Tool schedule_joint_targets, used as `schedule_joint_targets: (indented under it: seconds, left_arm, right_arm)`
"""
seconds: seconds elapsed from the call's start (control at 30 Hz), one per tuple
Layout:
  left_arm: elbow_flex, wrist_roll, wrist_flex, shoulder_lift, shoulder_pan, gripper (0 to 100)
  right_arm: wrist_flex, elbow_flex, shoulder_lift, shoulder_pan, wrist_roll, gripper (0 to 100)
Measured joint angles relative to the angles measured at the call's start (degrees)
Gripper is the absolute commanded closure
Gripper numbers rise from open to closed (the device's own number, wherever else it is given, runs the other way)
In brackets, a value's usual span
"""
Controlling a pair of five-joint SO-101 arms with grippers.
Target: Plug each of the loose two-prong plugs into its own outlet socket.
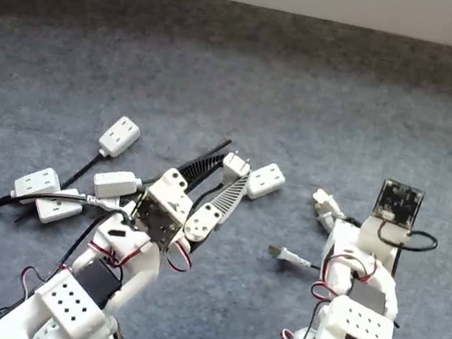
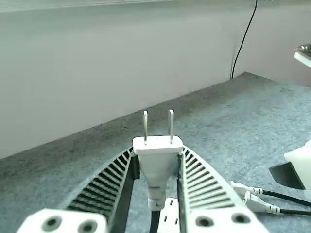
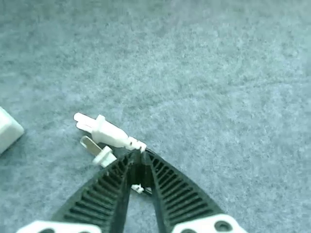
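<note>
Nearest me, the right fingers are closed on just the thin tail of a small plug; it could swing or slip out if lifted; a loose plug lies near them on the grey worktop. Next, the left fingers squeeze a two-prong plug, held up with its prongs pointing away; the closest socket sits just beside it with nothing holding it down, so a push may shove it away, or the prongs may miss. Plugs: five, I think, counting a second small plug touching the first; sockets: five; arms: two.
</note>
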Motion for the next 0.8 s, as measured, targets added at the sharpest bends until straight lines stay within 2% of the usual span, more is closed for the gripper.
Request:
schedule_joint_targets:
  seconds: [0.47, 0.7, 0.8]
  left_arm:
    - [3.3, 0.0, -2.0, -1.4, 0.4, 99]
    - [3.3, 0.0, -2.0, -1.4, 0.4, 99]
    - [3.3, 0.0, -2.0, -1.4, 0.4, 99]
  right_arm:
    - [24.4, -32.7, 0.0, -15.1, 0.0, 99.1]
    - [38.5, -45.5, 0.0, -27.6, 11.5, 99.1]
    - [42.6, -49.7, 0.0, -32.7, 14.0, 99.1]
